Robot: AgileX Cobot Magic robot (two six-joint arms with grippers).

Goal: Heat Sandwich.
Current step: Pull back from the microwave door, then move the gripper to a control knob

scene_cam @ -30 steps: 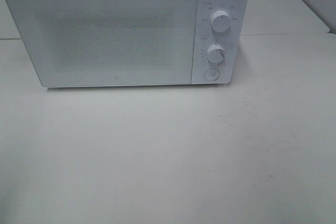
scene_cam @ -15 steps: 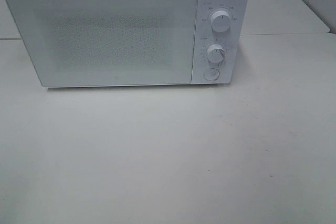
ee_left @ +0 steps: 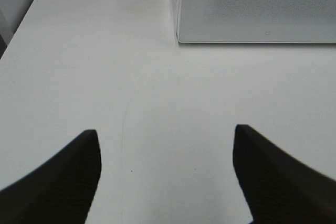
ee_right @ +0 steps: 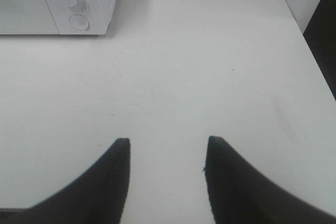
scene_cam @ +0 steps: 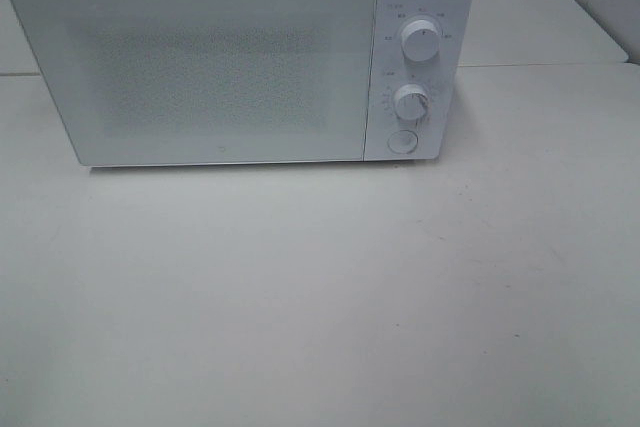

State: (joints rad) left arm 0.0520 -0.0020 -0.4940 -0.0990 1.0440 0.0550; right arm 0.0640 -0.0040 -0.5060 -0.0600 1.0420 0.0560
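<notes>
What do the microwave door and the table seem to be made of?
Microwave door: likely glass or glossy plastic, white, with a fine dotted mesh pattern. Table: smooth white laminate or plastic, perhaps; faint scuffs show, no grain.

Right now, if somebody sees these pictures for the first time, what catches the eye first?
The white microwave at the back of the white table, its door shut, with two knobs and a round button on the panel to the right of the door. Next, in the wrist views, the left gripper and right gripper, both open and empty above the tabletop.
</notes>
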